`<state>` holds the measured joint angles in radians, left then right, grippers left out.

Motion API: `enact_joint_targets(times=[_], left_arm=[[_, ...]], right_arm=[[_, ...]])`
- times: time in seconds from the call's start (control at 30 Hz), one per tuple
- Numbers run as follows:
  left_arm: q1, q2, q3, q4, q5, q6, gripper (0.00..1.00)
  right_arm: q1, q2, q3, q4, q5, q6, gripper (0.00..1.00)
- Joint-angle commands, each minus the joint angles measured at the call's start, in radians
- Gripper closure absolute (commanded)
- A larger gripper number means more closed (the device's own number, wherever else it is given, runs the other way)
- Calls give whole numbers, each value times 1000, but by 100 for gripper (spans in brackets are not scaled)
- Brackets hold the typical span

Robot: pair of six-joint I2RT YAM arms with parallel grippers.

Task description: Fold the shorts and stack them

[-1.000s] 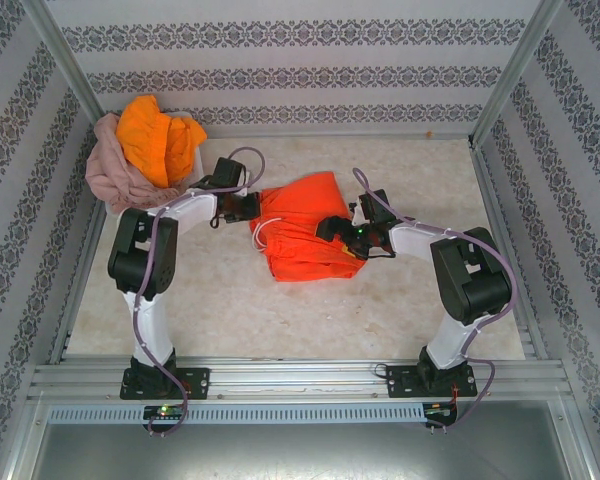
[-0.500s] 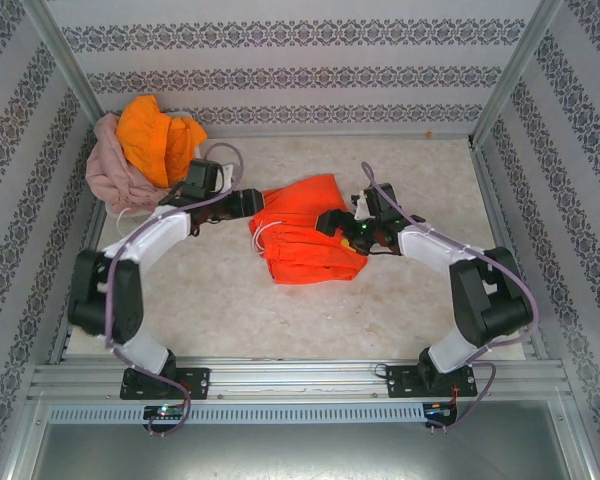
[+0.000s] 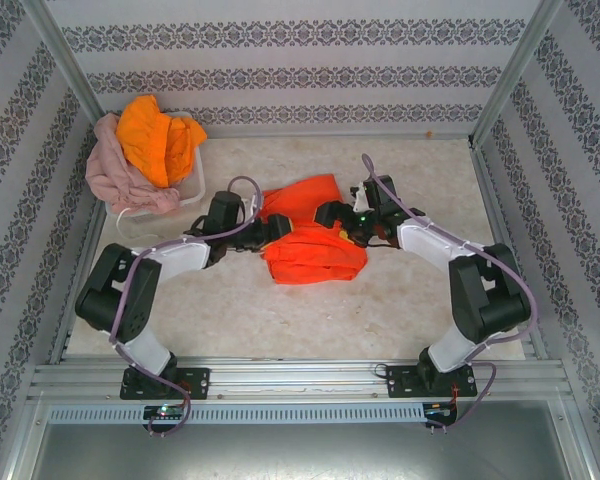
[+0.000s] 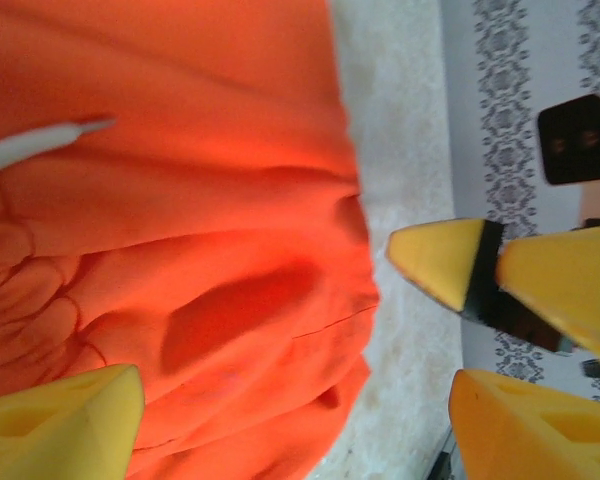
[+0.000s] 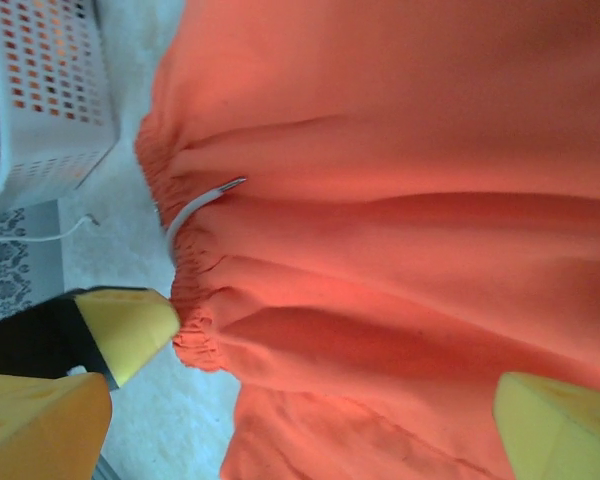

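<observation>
red-orange shorts (image 3: pixel 315 245) crumpled mid-table; pink shorts (image 3: pixel 115 170), yellow-orange shorts (image 3: pixel 155 135) heaped far-left.

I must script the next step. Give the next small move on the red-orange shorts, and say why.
Probably lower the left gripper and close it on the gathered waistband end of the red-orange shorts. Its jaws stand open beside that waistband, and the right gripper is open at the opposite end, so nothing is held. The shorts lie rumpled, not squarely folded.

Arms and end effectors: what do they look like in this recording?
The left arm and right arm have white shells, black joints and a looping purplish cable. The left end effector and right end effector have black bodies and blocky yellow fingers.
</observation>
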<state>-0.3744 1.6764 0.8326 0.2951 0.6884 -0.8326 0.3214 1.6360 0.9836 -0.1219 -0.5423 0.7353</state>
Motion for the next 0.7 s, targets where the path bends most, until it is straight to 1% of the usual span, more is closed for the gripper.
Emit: enact_joint_targets(times=[0.0, 0.1, 0.17, 0.33, 0.53, 0.6, 0.67], left_arm=[[-13, 22, -29, 101, -4, -29, 20], [-13, 42, -91, 95, -39, 2, 20], [-12, 55, -129, 98, -41, 15, 20], [-11, 54, -214, 119, -60, 37, 20], [-12, 34, -245, 114, -68, 56, 20], [-12, -10, -240, 118, -56, 63, 21], [-12, -71, -218, 81, -56, 87, 20]], right_arm=[[-23, 41, -33, 13, -12, 1, 2], [-37, 64, -66, 20, -13, -6, 2], [-45, 70, -94, 25, -17, -13, 2], [-59, 39, -176, 29, -18, -35, 2], [-71, -52, -230, 8, -13, -64, 2], [-71, -117, -231, -12, 10, -91, 2], [-71, -182, -217, -49, 42, -128, 2]])
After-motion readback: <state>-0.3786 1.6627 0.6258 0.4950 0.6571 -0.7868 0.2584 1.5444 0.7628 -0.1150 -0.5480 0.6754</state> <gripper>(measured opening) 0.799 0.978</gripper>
